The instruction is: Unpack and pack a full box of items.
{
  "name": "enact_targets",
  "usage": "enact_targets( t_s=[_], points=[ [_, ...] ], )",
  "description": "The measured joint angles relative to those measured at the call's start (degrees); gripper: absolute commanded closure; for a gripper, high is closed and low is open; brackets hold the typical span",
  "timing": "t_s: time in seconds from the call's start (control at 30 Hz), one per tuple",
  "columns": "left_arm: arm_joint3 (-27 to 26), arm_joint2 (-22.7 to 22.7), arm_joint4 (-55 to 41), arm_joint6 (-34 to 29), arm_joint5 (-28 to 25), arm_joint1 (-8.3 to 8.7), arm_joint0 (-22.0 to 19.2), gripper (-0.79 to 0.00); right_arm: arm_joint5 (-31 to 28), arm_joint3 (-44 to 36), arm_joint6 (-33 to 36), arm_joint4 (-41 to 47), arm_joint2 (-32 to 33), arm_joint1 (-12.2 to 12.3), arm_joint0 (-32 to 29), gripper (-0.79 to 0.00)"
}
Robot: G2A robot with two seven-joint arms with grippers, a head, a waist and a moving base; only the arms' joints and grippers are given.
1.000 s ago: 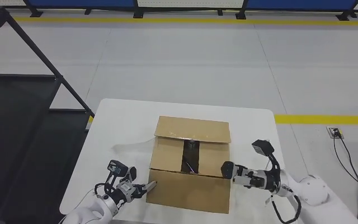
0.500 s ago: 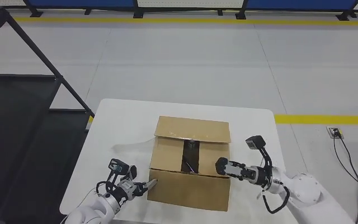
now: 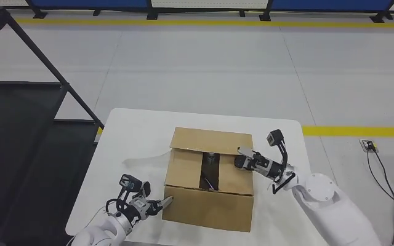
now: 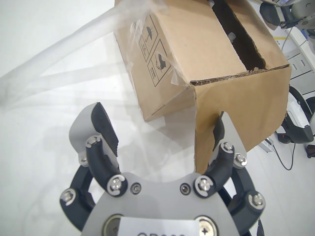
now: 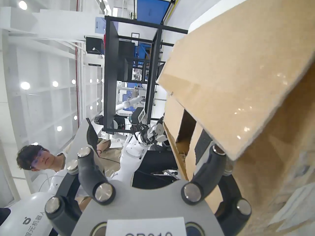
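Observation:
A brown cardboard box stands mid-table, its top flaps parted by a dark slot where a small cap shows. My left gripper is raised well above the table at the box's front left corner. In the left wrist view this gripper is open, with the box's corner edge between its fingers. My right gripper hovers at the right top flap's far corner. In the right wrist view it is open, one finger under the raised flap.
A strip of clear tape trails from the box's left side down onto the white table. Black shelving stands off the table's left edge. Table surface lies bare behind and left of the box.
My right gripper moved from beside the box's right wall over the right top flap toward the far corner. The left gripper and the box stayed put.

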Motion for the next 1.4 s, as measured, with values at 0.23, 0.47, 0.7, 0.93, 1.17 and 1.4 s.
enact_targets(
  t_s=[0.23,0.47,0.7,0.93,1.17,1.4],
  points=[
    [0.0,0.0,0.0,0.0,0.0,0.00,0.0,-0.785,-0.8,-1.7,-9.6,-4.0,0.4,-1.3,2.0,-0.785],
    [0.0,0.0,0.0,0.0,0.0,0.00,0.0,-0.785,2.9,1.2,-20.8,-12.3,-2.0,-3.4,7.7,-0.785],
    [0.0,0.0,0.0,0.0,0.0,0.00,0.0,-0.785,4.0,8.9,-31.0,-18.9,-7.6,-6.9,13.8,-0.785],
    [0.0,0.0,0.0,0.0,0.0,0.00,0.0,-0.785,3.5,16.9,-37.6,-25.3,-12.4,-10.2,17.5,-0.785],
    [0.0,0.0,0.0,0.0,0.0,0.00,0.0,-0.785,4.5,23.9,-37.9,-27.9,-15.1,-12.9,20.0,-0.785],
    [-0.2,0.1,-0.6,0.8,0.2,-0.03,0.2,-0.785,4.0,27.7,-36.4,-27.1,-14.6,-14.7,21.6,-0.785]
  ],
)
